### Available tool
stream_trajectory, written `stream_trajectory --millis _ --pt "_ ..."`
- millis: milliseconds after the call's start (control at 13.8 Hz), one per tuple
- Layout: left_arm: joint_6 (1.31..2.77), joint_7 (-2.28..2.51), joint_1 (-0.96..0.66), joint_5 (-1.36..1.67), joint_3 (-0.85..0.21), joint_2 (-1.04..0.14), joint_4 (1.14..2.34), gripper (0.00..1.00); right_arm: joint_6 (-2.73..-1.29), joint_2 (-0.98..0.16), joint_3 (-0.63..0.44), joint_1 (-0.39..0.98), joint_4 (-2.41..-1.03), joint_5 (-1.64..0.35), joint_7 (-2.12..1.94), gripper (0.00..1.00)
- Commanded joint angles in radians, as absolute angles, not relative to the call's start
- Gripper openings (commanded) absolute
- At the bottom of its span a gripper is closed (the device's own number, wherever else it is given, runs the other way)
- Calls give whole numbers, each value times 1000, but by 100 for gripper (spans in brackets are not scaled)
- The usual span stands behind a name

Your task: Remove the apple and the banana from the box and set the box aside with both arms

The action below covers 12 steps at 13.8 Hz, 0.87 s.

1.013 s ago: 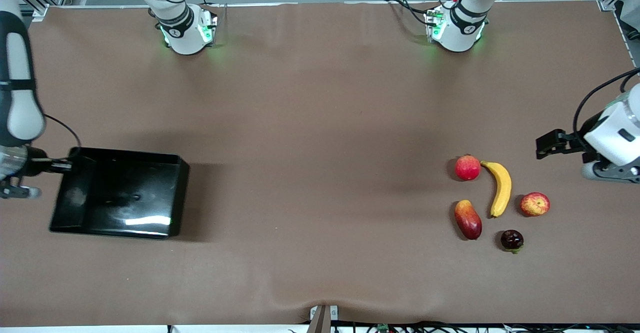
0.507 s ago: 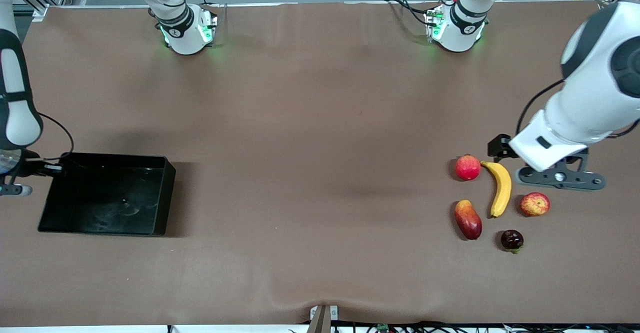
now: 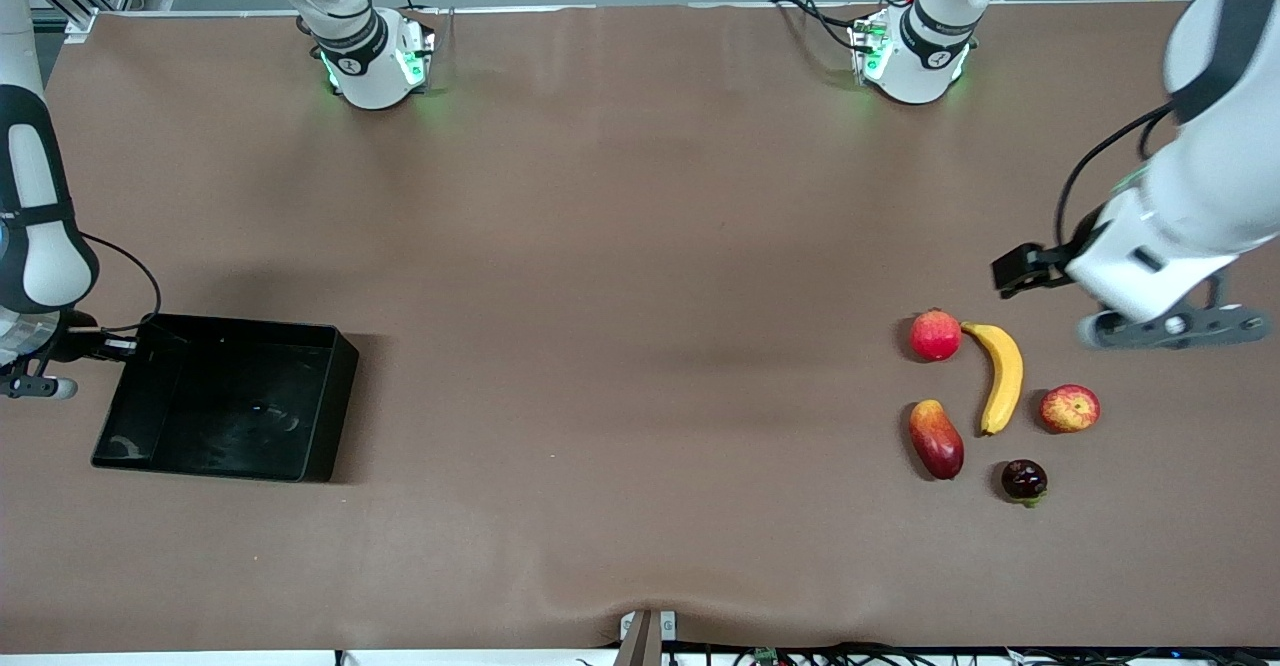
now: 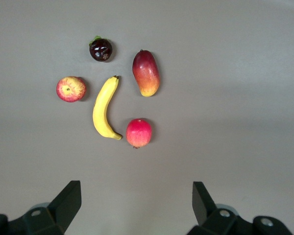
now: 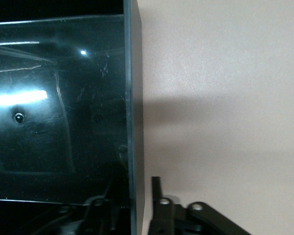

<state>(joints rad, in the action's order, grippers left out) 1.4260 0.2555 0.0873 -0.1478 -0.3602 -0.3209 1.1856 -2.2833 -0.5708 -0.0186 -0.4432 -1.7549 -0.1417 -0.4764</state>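
Note:
The black box (image 3: 230,406) lies near the right arm's end of the table. My right gripper (image 3: 118,346) is opening at its end wall (image 5: 132,98), with one finger inside and one finger (image 5: 156,196) outside. The yellow banana (image 3: 1000,376) and the red-yellow apple (image 3: 1069,408) lie on the table near the left arm's end. They also show in the left wrist view, the banana (image 4: 104,108) and the apple (image 4: 71,89). My left gripper (image 3: 1165,327) hangs open and empty in the air beside the fruits, its jaws wide apart (image 4: 137,188).
A plain red round fruit (image 3: 935,335), a red-yellow mango-like fruit (image 3: 936,439) and a small dark fruit (image 3: 1024,479) lie around the banana. The brown table (image 3: 640,296) stretches bare between box and fruits.
The box was tilted and is now level, and it has shifted slightly in my right gripper. My left arm swung in over the fruits, then drew back a little toward its end of the table.

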Motion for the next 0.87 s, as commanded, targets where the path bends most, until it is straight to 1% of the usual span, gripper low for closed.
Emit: stream_trajectory --millis 0,217,289,507,651,796 --pt "1430 203 48 -98 -259 -214 1287 100 -2264 -534 3 -445 -1712 -160 -494 100" --pt "1453 198 -20 -69 -143 -89 1434 100 -2260 -448 0 -368 -1683 -153 -476 100" --pt "1478 186 -32 -49 -106 -46 1490 100 -2231 -416 2 -348 -1683 -152 -448 100" --pt "1538 100 -31 -34 -60 60 1630 100 -2099 -333 0 -273 -1684 -149 -310 100" --pt "1539 94 -25 -34 -60 89 1657 100 -2019 -263 -2 -215 -1686 -149 -217 100" --pt "1535 56 -22 -35 -60 80 1643 100 -1907 -186 0 -183 -1687 -138 -132 100"
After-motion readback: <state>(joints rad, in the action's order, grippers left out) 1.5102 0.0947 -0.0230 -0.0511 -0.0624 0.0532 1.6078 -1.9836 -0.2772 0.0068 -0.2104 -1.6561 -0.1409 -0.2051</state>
